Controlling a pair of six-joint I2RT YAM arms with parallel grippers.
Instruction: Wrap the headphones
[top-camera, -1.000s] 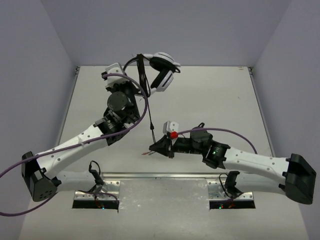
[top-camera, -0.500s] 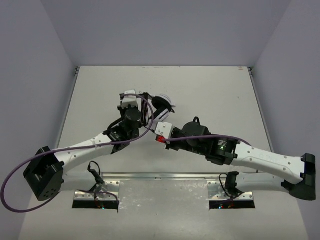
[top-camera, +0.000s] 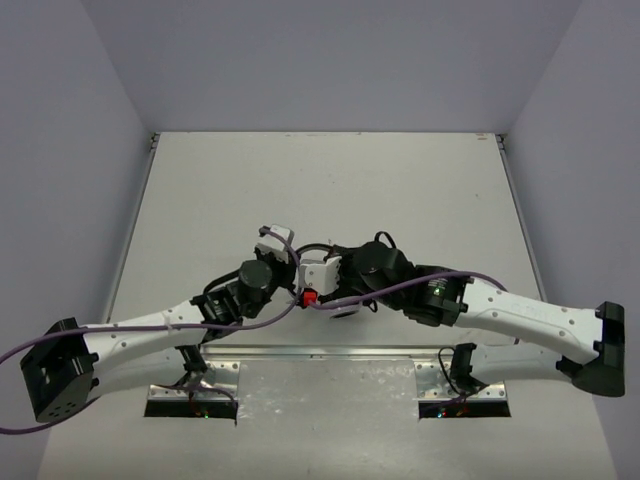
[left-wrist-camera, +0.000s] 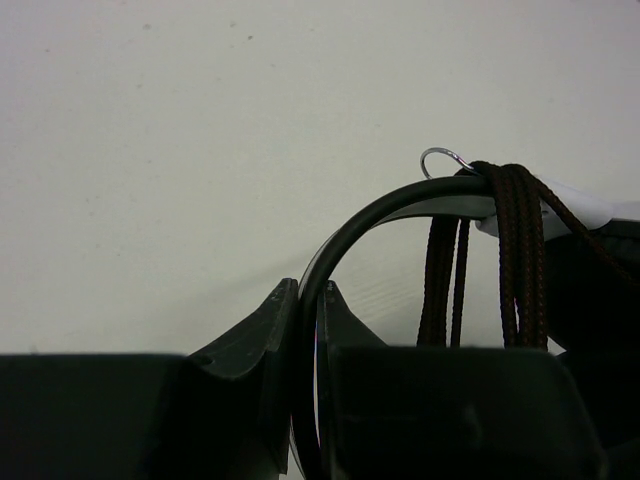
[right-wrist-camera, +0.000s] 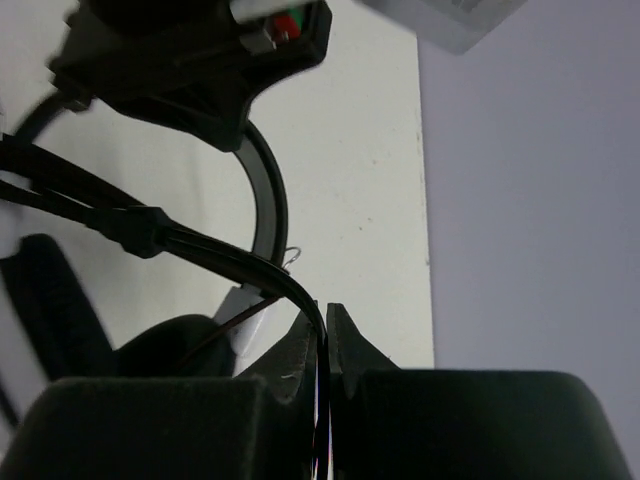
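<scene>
The headphones lie low near the table's front centre, mostly hidden under both wrists. My left gripper is shut on the black headband; its jaws pinch the band's arc. The thin black cable is looped several times round the headband beside a white earcup part. My right gripper is shut on the cable, which runs between its jaws. The headband curves just beyond, with a dark ear pad to the left.
The left wrist's camera housing is close to the right gripper. Purple robot cables loop across both arms. The table's right edge and the grey wall show in the right wrist view. A small metal ring sits by the headband.
My left arm has drawn back toward the near edge, carrying the headphones from the far middle of the table to the front centre. The two grippers have come close together.
</scene>
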